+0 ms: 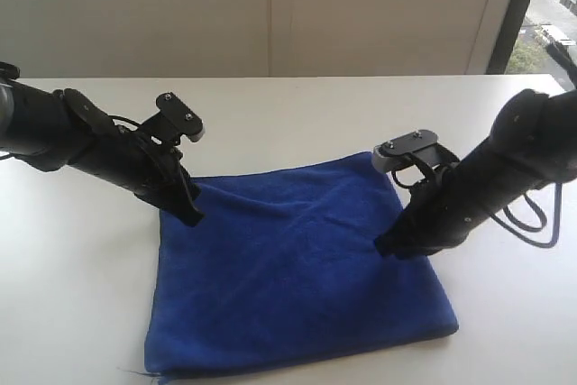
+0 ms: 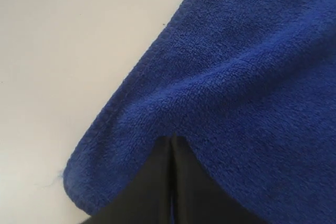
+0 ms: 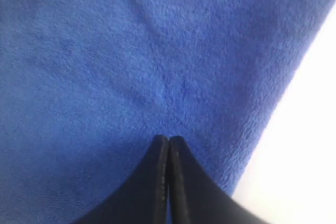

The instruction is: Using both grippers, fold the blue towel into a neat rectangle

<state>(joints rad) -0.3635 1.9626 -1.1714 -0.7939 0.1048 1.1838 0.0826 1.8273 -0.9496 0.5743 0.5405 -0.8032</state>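
**A:** Where's the towel (image 1: 297, 268) at this point?

**B:** It's flat on the white bench (image 1: 288, 114), toward six o'clock from where I'm standing. It's a rough rectangle, but the sides splay wider toward six o'clock, so it isn't square yet.

**A:** And the two arms?

**B:** The left tool (image 1: 191, 215) is on the towel's ten o'clock corner. The right tool (image 1: 386, 245) is just inside the three o'clock edge. Both have their jaws pressed tight together with the tips just above the cloth. The right one seems to be moving just above the cloth. The left one's tips are above the cloth, inside the hem, and a soft ridge runs out from them toward the middle. I can't tell whether either has any cloth pinched.

**A:** So what worries you?

**B:** Mostly the grip. If closed jaws lift without a proper pinch, I'd expect the plush to slide off and the corner to flop back crooked. Dragging could be a problem too, because tips pressed too hard could push the whole towel across the smooth bench and bunch it up.

**A:** Anything about where they're placed?

**B:** They aren't matched. One is on a corner and the other is halfway down a side, so if they pull together the fold line would probably come out skewed. That ridge by the left tool could also get pressed into a permanent wrinkle.
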